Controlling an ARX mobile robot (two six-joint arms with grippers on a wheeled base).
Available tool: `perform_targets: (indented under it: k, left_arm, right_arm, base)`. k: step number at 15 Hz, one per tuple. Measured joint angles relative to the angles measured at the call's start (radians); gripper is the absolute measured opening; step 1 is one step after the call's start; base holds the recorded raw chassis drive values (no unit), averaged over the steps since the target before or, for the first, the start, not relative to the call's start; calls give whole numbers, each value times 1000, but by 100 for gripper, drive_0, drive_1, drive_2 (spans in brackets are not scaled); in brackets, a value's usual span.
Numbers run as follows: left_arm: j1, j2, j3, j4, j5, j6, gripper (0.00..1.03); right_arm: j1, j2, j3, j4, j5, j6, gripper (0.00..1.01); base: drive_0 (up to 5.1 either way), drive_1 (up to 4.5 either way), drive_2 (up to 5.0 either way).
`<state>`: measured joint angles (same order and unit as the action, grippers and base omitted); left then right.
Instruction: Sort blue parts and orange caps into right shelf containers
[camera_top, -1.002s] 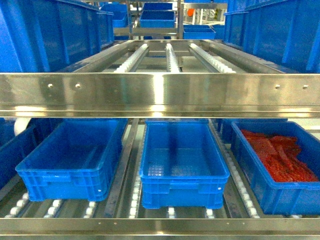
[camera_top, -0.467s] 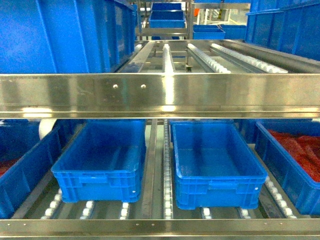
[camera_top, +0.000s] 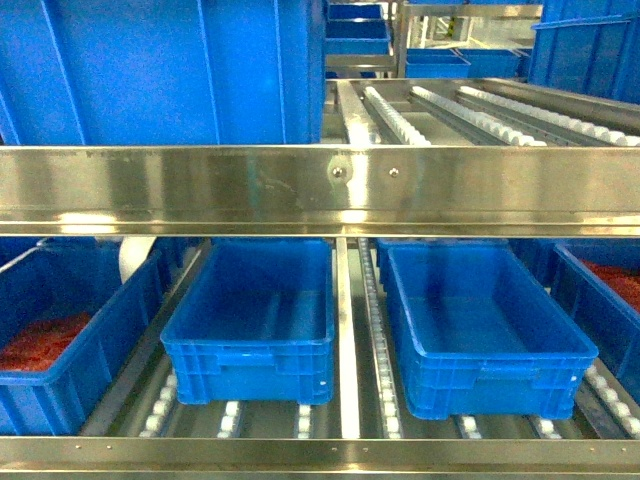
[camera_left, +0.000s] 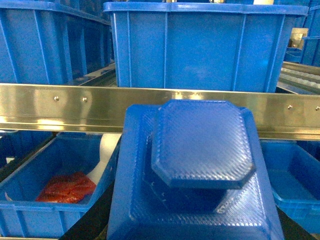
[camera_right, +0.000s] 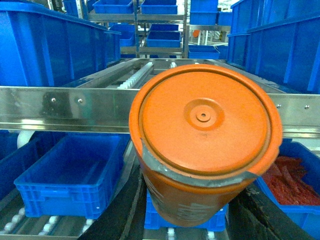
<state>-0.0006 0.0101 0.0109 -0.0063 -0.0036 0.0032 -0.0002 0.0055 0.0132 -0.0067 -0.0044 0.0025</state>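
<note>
My left gripper (camera_left: 192, 222) is shut on a blue part (camera_left: 200, 150), a square base with an octagonal raised top, which fills the left wrist view. An orange cap (camera_right: 205, 125), round with a grey band, is clamped in my shut right gripper (camera_right: 192, 215), with dark fingers (camera_right: 117, 210) on either side. Both are held in front of the steel shelf (camera_top: 320, 190). On its lower level stand two empty blue containers (camera_top: 255, 310) (camera_top: 480, 325). Neither gripper shows in the head view.
A container with red pieces (camera_top: 100, 350) stands at the lower left, another (camera_top: 590, 300) at the right edge. Large blue crates (camera_top: 160, 70) sit on the upper roller level. The front rail (camera_left: 75, 102) crosses both wrist views at mid height.
The head view has shifted: the containers have slid rightward in the picture. The right container of red pieces is nearly out of view, and a left one has come in.
</note>
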Motion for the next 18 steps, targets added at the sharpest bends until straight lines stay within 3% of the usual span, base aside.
perform_targets:
  k: [2, 18]
  left_arm:
    - [0, 0, 0, -1, 0, 0, 43]
    - [0, 0, 0, -1, 3, 0, 43]
  right_arm:
    - [0, 0, 0, 0, 1, 0, 40]
    - [0, 0, 0, 0, 4, 0, 40]
  base:
    - [-491, 254, 254]
    - [0, 0, 0]
